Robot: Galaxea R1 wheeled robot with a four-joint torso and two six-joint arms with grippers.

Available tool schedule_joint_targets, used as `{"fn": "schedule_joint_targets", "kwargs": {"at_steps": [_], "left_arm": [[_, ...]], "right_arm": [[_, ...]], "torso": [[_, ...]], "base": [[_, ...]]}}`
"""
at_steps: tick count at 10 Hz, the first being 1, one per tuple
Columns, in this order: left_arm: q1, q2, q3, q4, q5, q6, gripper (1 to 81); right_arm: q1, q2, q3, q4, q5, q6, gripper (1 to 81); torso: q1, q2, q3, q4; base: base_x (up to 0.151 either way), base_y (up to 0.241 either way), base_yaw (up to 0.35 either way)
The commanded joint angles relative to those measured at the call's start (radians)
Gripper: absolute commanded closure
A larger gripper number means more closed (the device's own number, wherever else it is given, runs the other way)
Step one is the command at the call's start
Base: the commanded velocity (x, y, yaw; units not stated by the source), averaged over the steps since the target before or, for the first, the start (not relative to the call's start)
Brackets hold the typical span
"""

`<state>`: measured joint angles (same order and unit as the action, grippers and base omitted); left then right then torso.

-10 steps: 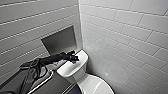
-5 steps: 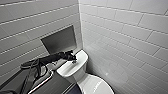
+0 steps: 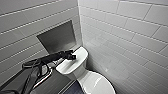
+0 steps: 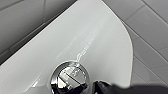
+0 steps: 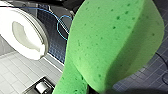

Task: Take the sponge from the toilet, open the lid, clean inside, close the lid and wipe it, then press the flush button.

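My left gripper (image 3: 72,56) reaches in from the left and hovers shut over the white tank top (image 3: 75,66). In the left wrist view the flush button (image 4: 70,78) is a shiny round chrome disc set in the tank top (image 4: 95,37), and a dark fingertip (image 4: 107,87) sits right at its edge. The white lid (image 3: 96,83) lies down over the bowl in front of the tank. The bright green sponge (image 5: 110,45) looms close in the right wrist view, and the right gripper is shut on it. Beyond it is the white toilet (image 5: 25,32).
White tiled walls meet in a corner just behind and to the right of the toilet. A grey metal panel (image 3: 57,37) is set in the left wall above the tank. A toilet roll holder (image 5: 41,86) and a blue cable loop (image 5: 63,26) lie near the dark tiled floor.
The left arm has shifted slightly over the tank top and its gripper stays near the button. The sponge's hold cannot be compared.
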<state>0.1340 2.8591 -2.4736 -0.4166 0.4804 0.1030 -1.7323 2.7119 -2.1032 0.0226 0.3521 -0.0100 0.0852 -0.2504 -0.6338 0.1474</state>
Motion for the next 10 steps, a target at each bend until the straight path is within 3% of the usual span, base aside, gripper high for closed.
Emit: {"fn": "schedule_joint_targets", "kwargs": {"at_steps": [1,9,10], "left_arm": [[-0.19,0.013,-0.048,0.028,0.033,0.003,81.1],[-0.199,0.017,-0.1,0.09,0.026,0.001,81.1],[-0.199,0.017,-0.102,0.09,0.017,0.001,81.1]], "right_arm": [[-0.043,-0.004,0.031,-0.019,-0.075,-0.004,81.1],[-0.045,-0.005,0.04,-0.019,-0.064,-0.004,81.1],[-0.048,-0.005,0.04,-0.021,-0.064,-0.004,81.1]], "torso": [[0.0,0.0,0.0,0.0],[0.0,0.0,0.0,0.0],[0.0,0.0,-0.053,0.0]], "base": [[0.0,0.0,0.0],[0.0,0.0,0.0],[0.0,0.0,0.0]]}}
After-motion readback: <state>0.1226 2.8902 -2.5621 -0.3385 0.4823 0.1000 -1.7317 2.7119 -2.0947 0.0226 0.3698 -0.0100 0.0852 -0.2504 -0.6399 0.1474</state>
